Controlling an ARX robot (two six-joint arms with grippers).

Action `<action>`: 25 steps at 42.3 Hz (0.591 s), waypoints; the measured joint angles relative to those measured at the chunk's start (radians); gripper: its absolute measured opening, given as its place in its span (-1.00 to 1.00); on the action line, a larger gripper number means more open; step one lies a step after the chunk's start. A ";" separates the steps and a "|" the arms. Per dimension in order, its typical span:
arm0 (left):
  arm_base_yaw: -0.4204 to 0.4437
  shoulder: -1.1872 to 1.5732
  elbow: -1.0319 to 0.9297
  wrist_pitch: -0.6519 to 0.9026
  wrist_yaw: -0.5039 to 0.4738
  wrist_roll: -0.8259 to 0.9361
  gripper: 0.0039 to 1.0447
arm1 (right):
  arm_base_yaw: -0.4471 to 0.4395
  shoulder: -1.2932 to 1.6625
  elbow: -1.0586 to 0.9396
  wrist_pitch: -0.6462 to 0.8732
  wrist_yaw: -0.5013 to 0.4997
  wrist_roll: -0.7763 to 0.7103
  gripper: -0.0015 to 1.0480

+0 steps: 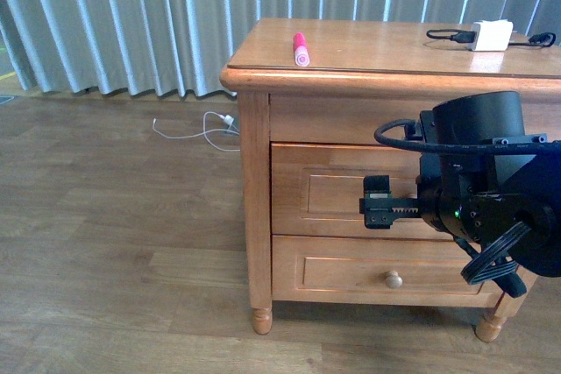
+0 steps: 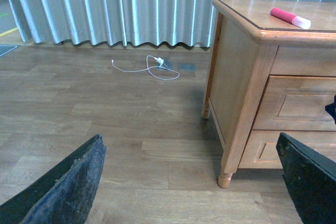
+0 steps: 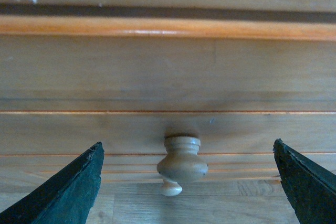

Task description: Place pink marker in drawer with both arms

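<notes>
The pink marker (image 1: 301, 49) lies on the nightstand top near its left front edge; it also shows in the left wrist view (image 2: 290, 18). The upper drawer (image 1: 329, 194) is closed. My right gripper (image 1: 377, 202) is open, level with the drawer front. In the right wrist view, the drawer's round wooden knob (image 3: 181, 162) sits between the spread fingers (image 3: 68, 192), untouched. My left gripper (image 2: 191, 182) is open and empty, high over the floor to the left of the nightstand. The left arm is out of the front view.
A white charger block (image 1: 491, 36) with a black cable lies on the top at the back right. The lower drawer (image 1: 351, 271) is closed. A white cable (image 2: 152, 66) lies on the wooden floor before the grey curtain (image 1: 131, 15).
</notes>
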 joint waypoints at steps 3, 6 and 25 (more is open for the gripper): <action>0.000 0.000 0.000 0.000 0.000 0.000 0.89 | 0.000 0.013 0.016 0.006 0.002 0.000 0.83; 0.000 0.000 0.000 0.000 0.000 0.000 0.89 | 0.000 0.024 0.023 0.008 -0.002 0.000 0.83; 0.000 0.000 0.000 0.000 0.000 0.000 0.89 | -0.011 0.055 0.034 0.039 -0.017 -0.005 0.64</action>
